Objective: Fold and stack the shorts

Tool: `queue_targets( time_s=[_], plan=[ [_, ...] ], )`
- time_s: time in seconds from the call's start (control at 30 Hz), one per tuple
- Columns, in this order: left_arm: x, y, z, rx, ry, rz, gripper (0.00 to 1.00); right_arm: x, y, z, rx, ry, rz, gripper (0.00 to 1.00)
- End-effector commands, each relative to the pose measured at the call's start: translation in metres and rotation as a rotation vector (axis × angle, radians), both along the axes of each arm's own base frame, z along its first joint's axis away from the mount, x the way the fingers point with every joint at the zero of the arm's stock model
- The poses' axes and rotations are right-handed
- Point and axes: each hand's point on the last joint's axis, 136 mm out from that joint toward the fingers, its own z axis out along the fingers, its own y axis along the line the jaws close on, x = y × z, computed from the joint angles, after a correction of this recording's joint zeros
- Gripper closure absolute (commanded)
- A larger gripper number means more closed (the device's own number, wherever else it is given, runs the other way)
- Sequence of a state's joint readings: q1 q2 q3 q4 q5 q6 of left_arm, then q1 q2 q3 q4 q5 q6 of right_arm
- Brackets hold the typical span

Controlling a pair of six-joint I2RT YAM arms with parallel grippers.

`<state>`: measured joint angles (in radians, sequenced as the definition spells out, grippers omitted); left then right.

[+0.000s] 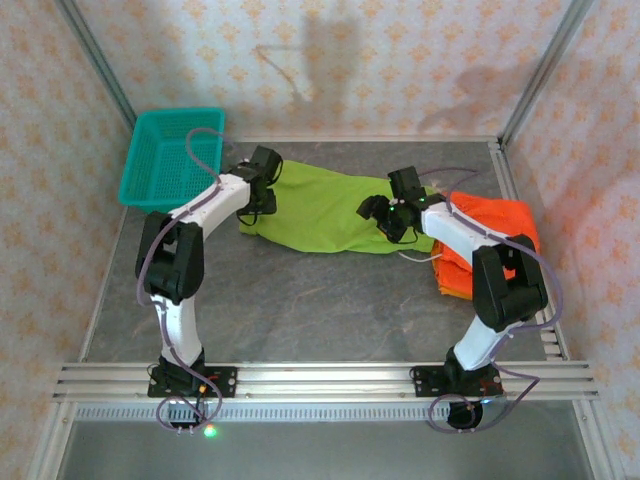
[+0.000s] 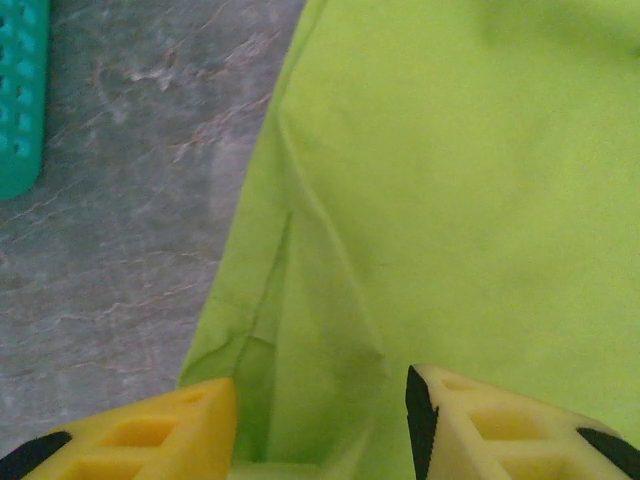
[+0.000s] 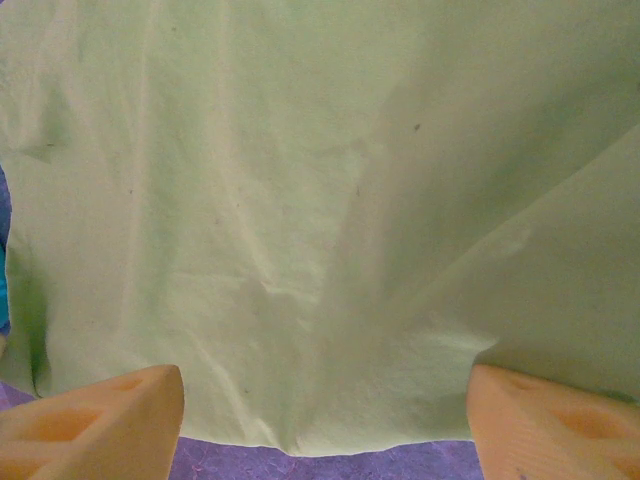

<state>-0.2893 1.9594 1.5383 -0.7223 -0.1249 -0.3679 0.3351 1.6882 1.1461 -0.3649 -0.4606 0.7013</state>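
Lime green shorts [image 1: 325,210] lie spread across the far tabletop [image 1: 300,300], long axis running left to right; the left gripper [image 1: 260,203] straddles the left end, the right gripper [image 1: 383,218] the right (both jaws apart, nothing pinched yet), equally near.

Lime green shorts [image 1: 320,210] lie spread flat across the middle of the grey table [image 1: 300,300]. The left hand [image 1: 262,200] is at their left end and the right hand [image 1: 385,218] at their right end. Orange shorts [image 1: 497,232] lie heaped by the table's right edge, partly under the right arm. A teal basket [image 1: 170,155] stands at the far left corner.
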Motion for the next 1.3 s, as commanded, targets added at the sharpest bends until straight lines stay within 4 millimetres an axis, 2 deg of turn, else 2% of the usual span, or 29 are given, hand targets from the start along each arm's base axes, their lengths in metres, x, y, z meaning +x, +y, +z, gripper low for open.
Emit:
queue_targets(
  time_s=[0.0, 0.07, 0.23, 0.4, 0.47, 0.6, 0.63, 0.77, 0.97, 1.13, 1.2, 1.27],
  plan=[
    [-0.005, 0.017, 0.001, 0.118, 0.028, 0.030, 0.53, 0.001, -0.003, -0.015, -0.031, 0.008, 0.010, 0.26],
    [-0.004, 0.017, -0.004, 0.133, 0.039, 0.030, 0.55, 0.000, -0.003, -0.020, -0.032, 0.019, 0.011, 0.26],
    [-0.003, 0.024, -0.007, 0.186, 0.048, 0.043, 0.69, -0.002, -0.005, -0.032, -0.045, 0.041, 0.012, 0.26],
    [-0.008, 0.035, 0.003, 0.243, 0.025, 0.069, 0.93, -0.008, -0.015, -0.053, -0.070, 0.087, -0.009, 0.26],
    [-0.010, 0.040, 0.010, 0.257, 0.005, 0.083, 1.00, -0.010, -0.020, -0.062, -0.071, 0.107, -0.026, 0.26],
    [-0.015, 0.047, 0.024, 0.282, -0.040, 0.098, 1.00, -0.012, -0.033, -0.075, -0.072, 0.137, -0.065, 0.26],
    [-0.016, 0.050, 0.037, 0.282, -0.073, 0.103, 1.00, -0.013, -0.036, -0.077, -0.074, 0.140, -0.073, 0.26],
    [-0.026, 0.064, 0.055, 0.327, -0.133, 0.123, 1.00, -0.012, -0.047, -0.082, -0.079, 0.153, -0.100, 0.26],
    [-0.045, 0.084, 0.063, 0.351, -0.200, 0.188, 1.00, -0.014, -0.053, -0.088, -0.081, 0.173, -0.108, 0.26],
    [-0.053, 0.086, 0.057, 0.303, -0.214, 0.211, 0.79, -0.013, -0.045, -0.086, -0.034, 0.178, -0.096, 0.26],
    [-0.054, 0.085, 0.066, 0.274, -0.243, 0.220, 0.68, -0.011, -0.035, -0.077, 0.017, 0.165, -0.071, 0.26],
    [-0.055, 0.079, 0.085, 0.209, -0.296, 0.214, 0.50, -0.011, -0.026, -0.062, 0.054, 0.142, -0.046, 0.26]
  ],
)
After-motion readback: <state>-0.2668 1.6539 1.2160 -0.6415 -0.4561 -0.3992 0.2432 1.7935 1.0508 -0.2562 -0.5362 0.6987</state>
